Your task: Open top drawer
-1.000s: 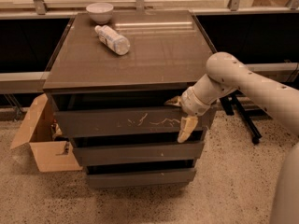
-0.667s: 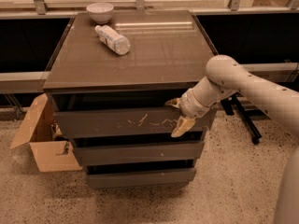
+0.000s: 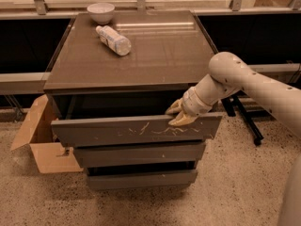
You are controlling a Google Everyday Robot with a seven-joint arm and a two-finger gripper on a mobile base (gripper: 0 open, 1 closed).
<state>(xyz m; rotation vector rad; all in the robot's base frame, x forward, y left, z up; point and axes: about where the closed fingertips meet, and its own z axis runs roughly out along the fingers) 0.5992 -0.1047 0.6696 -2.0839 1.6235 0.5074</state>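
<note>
The top drawer (image 3: 117, 131) stands part way out of the dark cabinet, its wide grey-brown front hanging forward of the two drawers below and leaving a dark gap under the counter (image 3: 155, 55). Pale scratches run across the middle and right of its face. The gripper (image 3: 178, 115) sits at the upper edge of that front panel, toward its right end. Its tan fingers (image 3: 181, 121) are set narrowly, one behind the panel and one lying on the face, so that they pinch the top edge between them. The pale arm (image 3: 254, 84) reaches in from the right and bends at a rounded joint just above the drawer's right corner. The middle drawer (image 3: 138, 153) and the bottom drawer (image 3: 141, 179) sit further back, both closer to the cabinet body. On the counter a white bowl (image 3: 100, 12) stands at the back left corner, and a clear plastic bottle (image 3: 113, 39) lies on its side just in front of it. An open cardboard box (image 3: 42, 145) rests on the speckled floor (image 3: 235, 182) against the cabinet's left side. The black legs of a stand (image 3: 244, 121) show on the floor behind the arm.
</note>
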